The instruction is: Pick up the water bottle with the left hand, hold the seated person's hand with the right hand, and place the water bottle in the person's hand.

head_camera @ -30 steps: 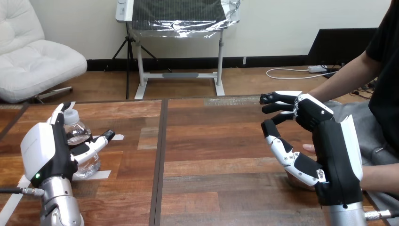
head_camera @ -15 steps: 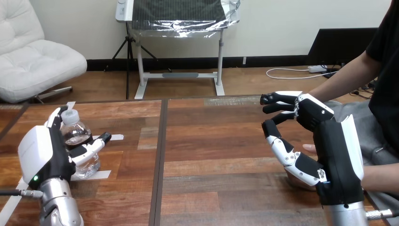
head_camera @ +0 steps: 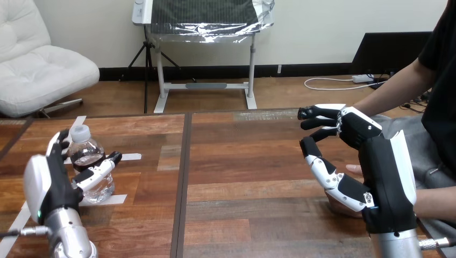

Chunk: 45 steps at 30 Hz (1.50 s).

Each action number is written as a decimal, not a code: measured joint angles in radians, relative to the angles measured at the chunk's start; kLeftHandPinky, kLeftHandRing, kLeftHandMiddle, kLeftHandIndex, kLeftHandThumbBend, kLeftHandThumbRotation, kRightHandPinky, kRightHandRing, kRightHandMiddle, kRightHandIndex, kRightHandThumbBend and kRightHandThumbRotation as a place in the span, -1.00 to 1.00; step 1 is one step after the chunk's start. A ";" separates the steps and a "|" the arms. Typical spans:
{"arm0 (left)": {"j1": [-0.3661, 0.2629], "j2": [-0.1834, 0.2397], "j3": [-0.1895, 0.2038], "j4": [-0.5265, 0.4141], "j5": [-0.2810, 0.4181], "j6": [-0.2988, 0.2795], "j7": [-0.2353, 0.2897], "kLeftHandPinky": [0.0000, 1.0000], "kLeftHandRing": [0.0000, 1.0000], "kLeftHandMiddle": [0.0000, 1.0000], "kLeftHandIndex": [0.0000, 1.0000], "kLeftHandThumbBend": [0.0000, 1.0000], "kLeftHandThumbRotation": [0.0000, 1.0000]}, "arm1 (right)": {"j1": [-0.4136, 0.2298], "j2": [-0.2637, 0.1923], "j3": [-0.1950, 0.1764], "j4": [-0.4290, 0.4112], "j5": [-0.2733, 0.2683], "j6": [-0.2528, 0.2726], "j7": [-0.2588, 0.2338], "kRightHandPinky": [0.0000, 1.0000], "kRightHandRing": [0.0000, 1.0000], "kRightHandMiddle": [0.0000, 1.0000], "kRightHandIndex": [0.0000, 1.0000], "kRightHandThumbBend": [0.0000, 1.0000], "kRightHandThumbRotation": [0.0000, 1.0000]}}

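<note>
The left hand's fingers [head_camera: 56,144] stand nearly straight behind the water bottle [head_camera: 86,155] and its thumb [head_camera: 100,169] reaches across the bottle's front. The bottle sits in the gap between them, bracketed but not clamped. The left hand [head_camera: 43,185] is low over the wooden table [head_camera: 242,177] at the near left. The capped bottle stands upright there on its base, beside strips of white tape [head_camera: 115,199].

The right hand's fingers [head_camera: 321,113] are spread apart and gently bent, curled on nothing. The right hand [head_camera: 384,166] hangs over the table's right side. A fingertip of the person's hand [head_camera: 353,169] peeks out from behind its palm. How the two touch cannot be told, and no hold on the person's hand is visible.

The step in hand appears to be the pickup, with the grasp not yet made. The next move likely calls for the left fingers to close firmly round the bottle's waist before any lift, since a clear, ribbed bottle may slip or tip under a loose grip. The right hand would then need to close on the person's hand.

A bare stretch of table separates the bottle from the person, with nothing standing in the way. The raised right hand itself could crowd the handover.
</note>
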 measured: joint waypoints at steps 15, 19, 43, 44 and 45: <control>-0.007 -0.052 0.072 0.041 -0.157 -0.016 -0.088 0.51 0.64 0.70 0.77 0.57 -0.52 | 0.000 0.000 0.000 0.000 0.002 0.000 0.000 0.02 0.26 0.37 0.25 -0.21 -0.72; -0.011 -0.058 0.080 0.052 -0.163 -0.016 -0.087 0.48 0.61 0.68 0.75 0.57 -0.55 | 0.000 -0.001 0.000 0.000 0.002 0.000 0.000 0.02 0.26 0.38 0.25 -0.21 -0.72; -0.054 -0.062 0.091 0.096 -0.180 -0.016 -0.085 0.23 0.39 0.46 0.50 0.57 -0.76 | 0.000 -0.005 -0.001 0.000 0.009 0.000 0.006 0.09 0.29 0.37 0.26 -0.19 -0.76; -0.055 -0.062 0.091 0.098 -0.180 -0.016 -0.086 0.23 0.40 0.46 0.50 0.58 -0.75 | 0.000 -0.005 -0.001 0.000 0.009 0.000 0.006 0.09 0.29 0.37 0.26 -0.19 -0.76; -0.057 -0.062 0.090 0.101 -0.180 -0.016 -0.086 0.24 0.40 0.46 0.50 0.58 -0.74 | 0.000 -0.005 -0.001 0.000 0.009 0.000 0.006 0.09 0.29 0.37 0.26 -0.19 -0.76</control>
